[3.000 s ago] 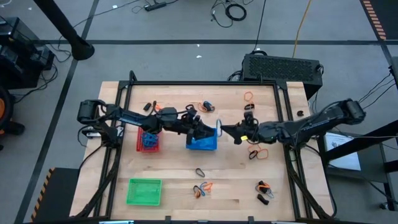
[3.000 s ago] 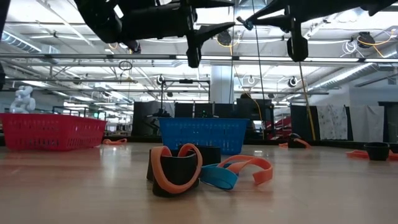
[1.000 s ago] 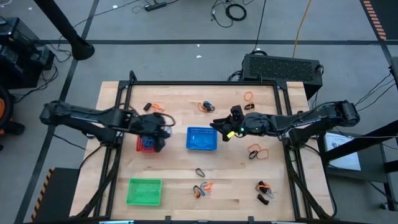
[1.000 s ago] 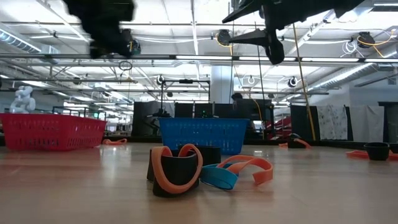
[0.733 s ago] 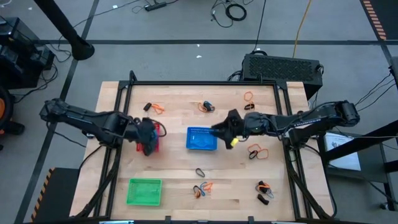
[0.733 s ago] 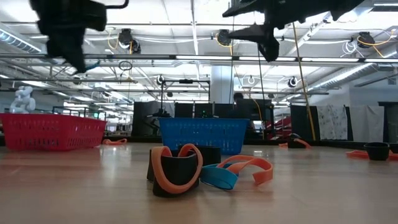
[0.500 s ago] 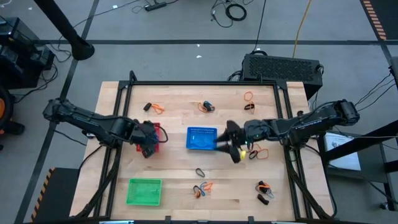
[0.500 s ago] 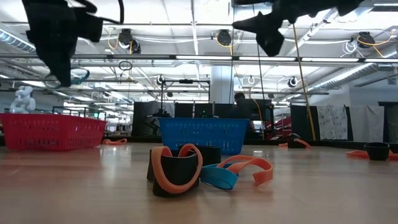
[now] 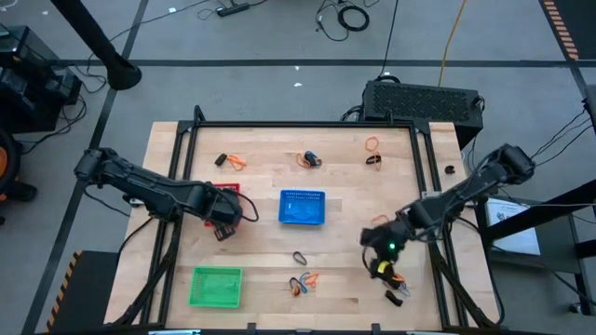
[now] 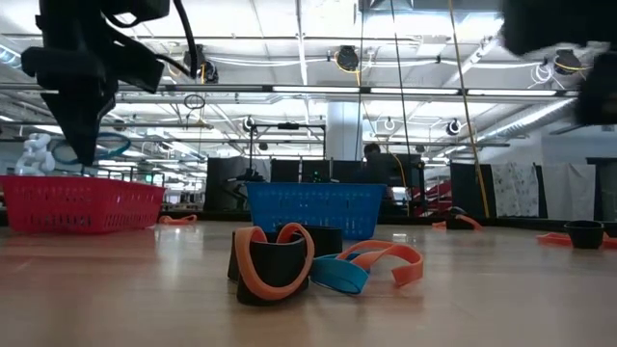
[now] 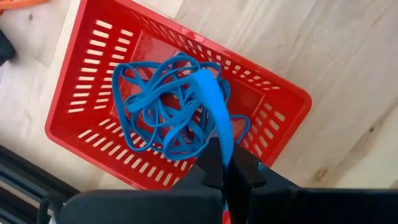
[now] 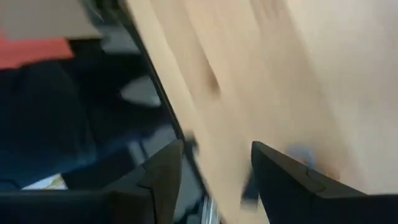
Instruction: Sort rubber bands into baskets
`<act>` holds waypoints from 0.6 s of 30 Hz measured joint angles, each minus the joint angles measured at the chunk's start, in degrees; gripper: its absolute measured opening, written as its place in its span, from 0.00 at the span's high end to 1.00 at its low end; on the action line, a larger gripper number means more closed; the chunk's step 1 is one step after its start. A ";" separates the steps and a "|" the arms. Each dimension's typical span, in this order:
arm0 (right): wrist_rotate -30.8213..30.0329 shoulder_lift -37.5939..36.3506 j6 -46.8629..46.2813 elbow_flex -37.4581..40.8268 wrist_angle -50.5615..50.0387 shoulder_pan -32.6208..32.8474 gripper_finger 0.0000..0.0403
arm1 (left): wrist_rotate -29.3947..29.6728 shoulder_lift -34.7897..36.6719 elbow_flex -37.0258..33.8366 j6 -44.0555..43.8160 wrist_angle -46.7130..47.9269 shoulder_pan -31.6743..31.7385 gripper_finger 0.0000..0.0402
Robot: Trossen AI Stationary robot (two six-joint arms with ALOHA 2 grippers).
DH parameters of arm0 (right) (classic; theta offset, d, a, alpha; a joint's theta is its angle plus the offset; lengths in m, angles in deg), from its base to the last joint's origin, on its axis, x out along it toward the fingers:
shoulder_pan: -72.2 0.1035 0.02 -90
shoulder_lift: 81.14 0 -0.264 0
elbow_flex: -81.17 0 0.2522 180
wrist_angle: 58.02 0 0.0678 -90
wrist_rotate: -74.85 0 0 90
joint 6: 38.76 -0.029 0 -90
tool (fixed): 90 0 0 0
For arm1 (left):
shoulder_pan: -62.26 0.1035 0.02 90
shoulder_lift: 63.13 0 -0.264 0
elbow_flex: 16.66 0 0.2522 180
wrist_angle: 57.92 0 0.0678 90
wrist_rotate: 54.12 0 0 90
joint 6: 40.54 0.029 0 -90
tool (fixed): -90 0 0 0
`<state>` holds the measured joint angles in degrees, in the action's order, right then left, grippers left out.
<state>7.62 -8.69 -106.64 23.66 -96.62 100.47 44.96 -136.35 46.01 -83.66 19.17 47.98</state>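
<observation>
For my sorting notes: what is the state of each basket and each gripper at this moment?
Red plastic mesh basket: holds a tangle of blue rubber bands.
Blue plastic mesh basket: upright, contents unclear.
Green plastic mesh basket: looks empty.
Left gripper: shut on one blue band.
Right gripper: fingers open, nothing held.

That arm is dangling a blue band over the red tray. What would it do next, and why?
Probably open the left gripper. It is shut on a blue rubber band hanging directly above the red plastic mesh basket, which already holds a tangle of blue bands, so releasing should drop it in.
</observation>
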 joint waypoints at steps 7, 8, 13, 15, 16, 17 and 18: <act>-0.28 0.00 -17.61 0.00 -6.88 11.34 0.55 | -0.02 -0.29 0.00 0.35 -0.04 0.00 1.00; -1.58 0.00 -19.53 0.00 -7.75 12.88 0.55 | -0.02 -0.29 0.00 0.37 -0.04 0.00 1.00; -11.14 0.20 -24.07 0.02 -13.30 19.10 0.55 | 0.00 -0.27 0.00 0.37 -0.06 0.00 1.00; -12.83 0.72 -25.31 0.04 -14.58 20.67 0.55 | 0.00 -0.27 0.00 0.38 0.10 0.00 1.00; -12.88 1.11 -25.72 0.04 -14.97 21.41 0.55 | 0.00 -0.27 0.00 0.51 0.25 0.00 1.00; -12.72 1.65 -25.99 0.04 -14.98 22.09 0.55 | 0.00 -0.27 0.00 0.55 0.27 0.00 1.00; -12.61 2.20 -26.08 0.04 -14.77 22.76 0.55 | 0.02 -0.27 0.00 0.55 0.24 0.00 1.00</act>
<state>-4.99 -6.49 -132.72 23.71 -111.39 123.23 44.98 -136.62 46.01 -83.11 19.41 47.98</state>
